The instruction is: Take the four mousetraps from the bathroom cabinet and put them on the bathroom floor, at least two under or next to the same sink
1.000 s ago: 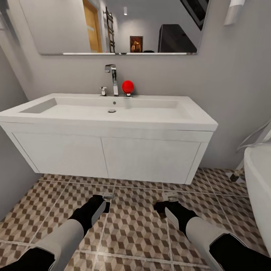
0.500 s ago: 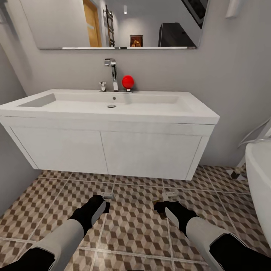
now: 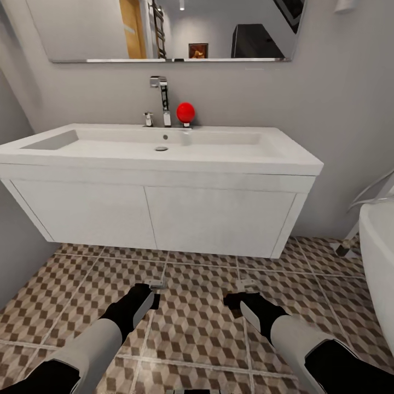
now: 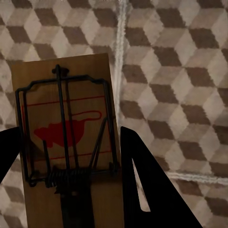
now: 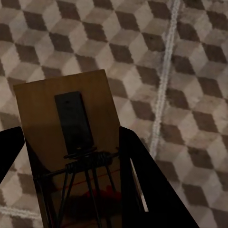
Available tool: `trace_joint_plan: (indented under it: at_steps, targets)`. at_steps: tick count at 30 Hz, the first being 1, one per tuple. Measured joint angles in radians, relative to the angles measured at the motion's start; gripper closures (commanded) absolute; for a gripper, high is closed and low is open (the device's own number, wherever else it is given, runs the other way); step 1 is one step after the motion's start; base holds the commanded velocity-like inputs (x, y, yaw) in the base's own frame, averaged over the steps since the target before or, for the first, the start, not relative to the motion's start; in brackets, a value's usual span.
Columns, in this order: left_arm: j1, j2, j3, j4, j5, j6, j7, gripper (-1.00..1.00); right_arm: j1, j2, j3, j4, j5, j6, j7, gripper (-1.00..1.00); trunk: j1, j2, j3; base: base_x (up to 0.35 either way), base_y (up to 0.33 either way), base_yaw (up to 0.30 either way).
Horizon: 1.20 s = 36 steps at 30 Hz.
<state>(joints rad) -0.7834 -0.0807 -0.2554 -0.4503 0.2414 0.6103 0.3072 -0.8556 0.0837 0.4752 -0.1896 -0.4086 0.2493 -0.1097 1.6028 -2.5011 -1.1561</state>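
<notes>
A: In the head view, how far is the task?

B: Both grippers, left gripper [image 3: 155, 291] and right gripper [image 3: 241, 293], hover over the bathroom floor [image 3: 197, 328], with the sink [image 3: 164, 150] at 12 o'clock. No trap lies down yet.

A: Left wrist view?

B: One mousetrap [image 4: 71, 142] is clamped between the closed fingers.

A: Right wrist view?

B: A second mousetrap [image 5: 76, 142] is gripped likewise. I count two; two remain, I judge.

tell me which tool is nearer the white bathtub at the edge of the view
Right. The right tool, gripping a tan wooden mousetrap, hangs closer to the white oval bathtub; the left tool is further away, across the cube-patterned tile floor.
</notes>
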Motion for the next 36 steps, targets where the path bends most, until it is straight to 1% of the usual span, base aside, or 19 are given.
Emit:
trace_joint_plan:
  at_steps: [7,11,12,13,14,15,16,18,20,22,28,36]
  targets:
    - [0.000,0.000,-0.001,-0.001,0.000,0.000,0.000,1.00,0.000,-0.001,-0.003,0.000,-0.002,-0.002,0.000,1.00,-0.001,0.000,0.000,0.287,0.000,0.000]
    - [0.000,0.000,-0.001,-0.005,0.000,0.000,0.001,1.00,0.001,-0.002,-0.004,0.002,-0.004,-0.007,0.000,1.00,0.000,0.000,0.000,0.075,0.000,0.000]
    - [0.000,0.000,-0.001,-0.005,0.000,-0.001,0.001,1.00,0.001,-0.002,-0.010,0.003,-0.005,-0.008,-0.001,1.00,0.000,0.000,0.000,0.011,0.000,0.000]
    - [0.000,0.000,-0.001,-0.005,0.000,-0.001,0.001,1.00,0.001,-0.002,-0.028,0.003,-0.005,-0.008,-0.002,1.00,0.000,0.000,0.000,0.006,0.000,0.000]
    - [0.000,0.000,-0.001,-0.005,0.000,-0.001,0.001,1.00,0.001,-0.002,-0.057,0.004,-0.005,-0.009,-0.005,1.00,0.000,0.000,0.000,0.003,0.000,0.000]
    - [0.000,0.000,-0.001,-0.003,0.000,-0.001,0.001,1.00,0.001,-0.002,-0.087,0.006,-0.005,-0.009,-0.016,1.00,0.000,0.000,0.000,0.001,0.000,0.000]
    - [0.000,0.000,-0.001,-0.002,0.000,0.000,0.000,1.00,0.001,-0.002,-0.108,0.007,-0.004,-0.009,-0.039,1.00,0.000,0.000,0.000,0.000,0.000,0.000]
    - [0.000,0.000,-0.001,0.001,0.000,0.000,-0.001,1.00,0.002,0.000,-0.124,0.006,-0.004,-0.010,-0.094,1.00,0.000,0.000,0.000,0.000,0.000,0.000]
    - [0.000,0.000,-0.001,0.002,-0.001,-0.001,-0.003,1.00,0.003,0.002,-0.129,0.007,-0.005,-0.030,-0.139,1.00,0.000,0.000,0.000,0.000,0.000,0.000]
    - [0.000,0.001,-0.001,0.003,-0.002,-0.001,-0.003,1.00,0.004,0.002,-0.130,0.009,-0.007,-0.050,-0.153,1.00,0.000,0.000,0.000,0.000,0.000,0.000]
    - [0.000,0.000,-0.004,0.002,-0.002,-0.003,-0.004,1.00,0.004,0.003,-0.131,0.009,-0.008,-0.057,-0.158,1.00,0.000,0.000,0.000,0.086,0.000,0.000]
    - [0.000,0.000,-0.004,-0.001,-0.001,-0.002,-0.002,1.00,0.004,0.003,-0.131,0.009,-0.007,-0.057,-0.158,1.00,0.000,0.000,0.000,0.012,0.000,0.000]
